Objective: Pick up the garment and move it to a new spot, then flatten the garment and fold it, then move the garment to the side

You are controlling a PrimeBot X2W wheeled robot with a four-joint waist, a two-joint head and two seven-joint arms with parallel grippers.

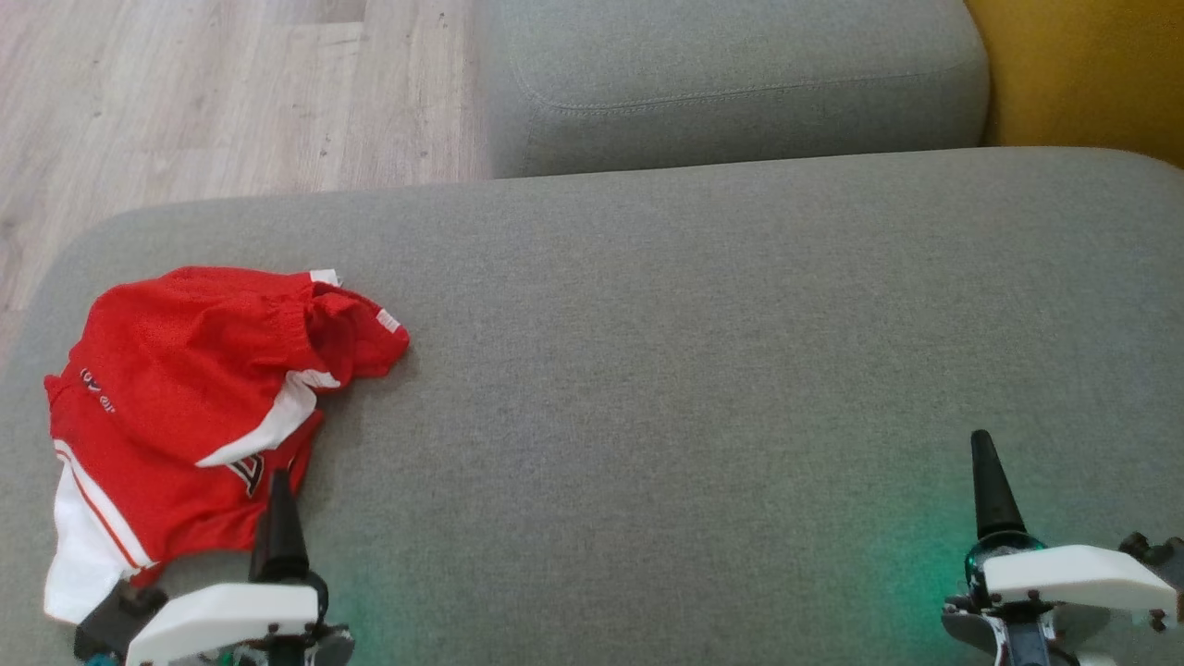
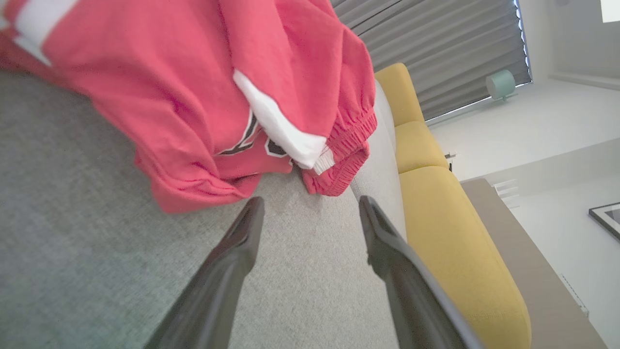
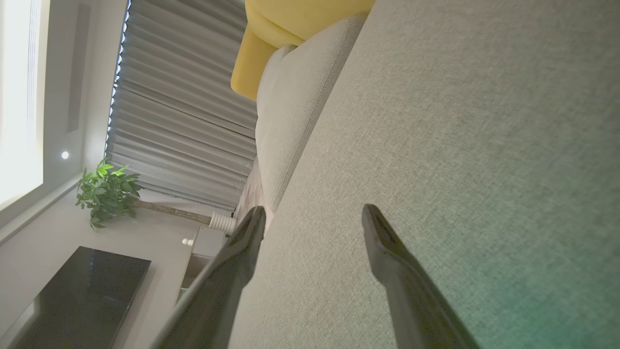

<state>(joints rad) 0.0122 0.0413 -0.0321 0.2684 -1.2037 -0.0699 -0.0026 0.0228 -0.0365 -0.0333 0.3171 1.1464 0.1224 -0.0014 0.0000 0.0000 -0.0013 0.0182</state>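
Left wrist view: the left tool (image 2: 311,201) has its two dark fingers (image 2: 227,261) spread apart with nothing between them, low over the grey seat (image 2: 87,252). Just past the fingertips lies the garment (image 2: 193,97), red shorts with a white band (image 2: 276,126) and a gathered waistband, crumpled in a heap. Beyond it are a yellow sofa (image 2: 436,208) and grey blinds (image 2: 436,39).

In the right wrist view the right tool (image 3: 314,211) is also spread wide and empty, over bare grey fabric. A potted plant (image 3: 106,191) stands far off by the blinds.

The head view puts the garment at the seat's left end, the left tool at its near edge and the right tool well apart at the lower right. Farther back are a second grey cushion (image 1: 731,74) and the wooden floor (image 1: 185,92).
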